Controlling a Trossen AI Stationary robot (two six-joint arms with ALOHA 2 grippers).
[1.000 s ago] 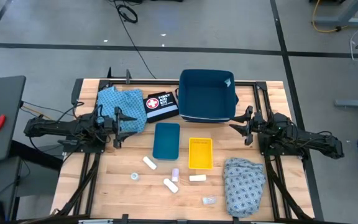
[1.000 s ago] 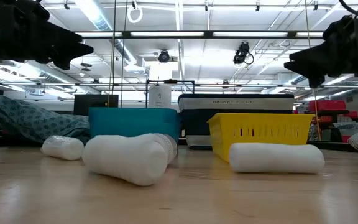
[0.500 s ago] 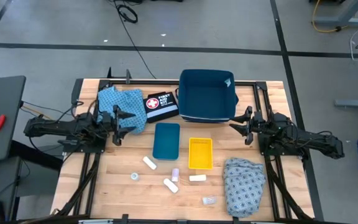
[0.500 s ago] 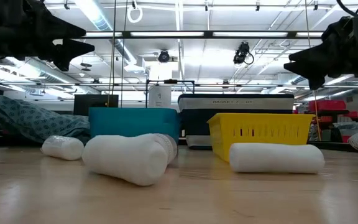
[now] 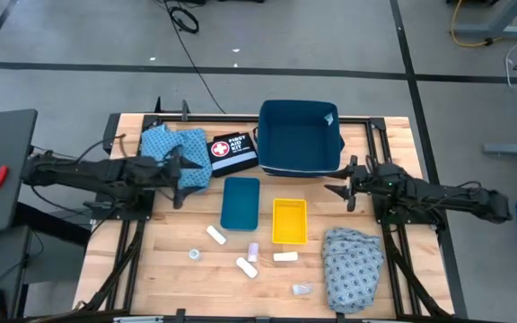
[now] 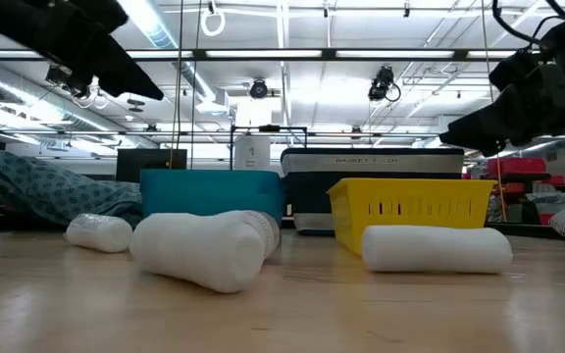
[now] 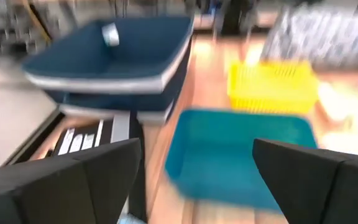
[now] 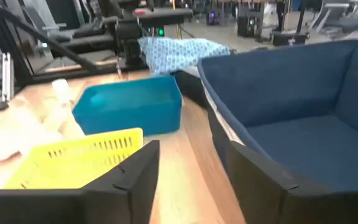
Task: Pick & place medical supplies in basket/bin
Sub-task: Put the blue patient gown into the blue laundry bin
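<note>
Several white gauze rolls (image 5: 215, 235) (image 5: 246, 266) (image 5: 284, 257), a tiny tape ring (image 5: 194, 255) and a pale packet (image 5: 302, 289) lie on the wooden table near its front. The light blue cloth (image 5: 164, 144) lies crumpled at the far left, and the grey cloth (image 5: 353, 265) at the near right. My left gripper (image 5: 178, 176) hovers open above the blue cloth's right edge, pointing toward the table's middle. My right gripper (image 5: 345, 186) hovers open just right of the yellow bin (image 5: 289, 221). Neither holds anything (image 7: 194, 186) (image 8: 194, 180).
A dark blue basket (image 5: 300, 137) stands at the far middle, with a teal bin (image 5: 240, 202) and the yellow bin in front of it. A black first-aid pouch (image 5: 232, 152) lies between the blue cloth and the basket. Bare wood lies at the near left.
My left gripper has reached a little toward the table's middle, its fingers tipping up nearer to level. My right gripper has tipped slightly downward and edged toward the table's middle. Nothing on the table has moved.
</note>
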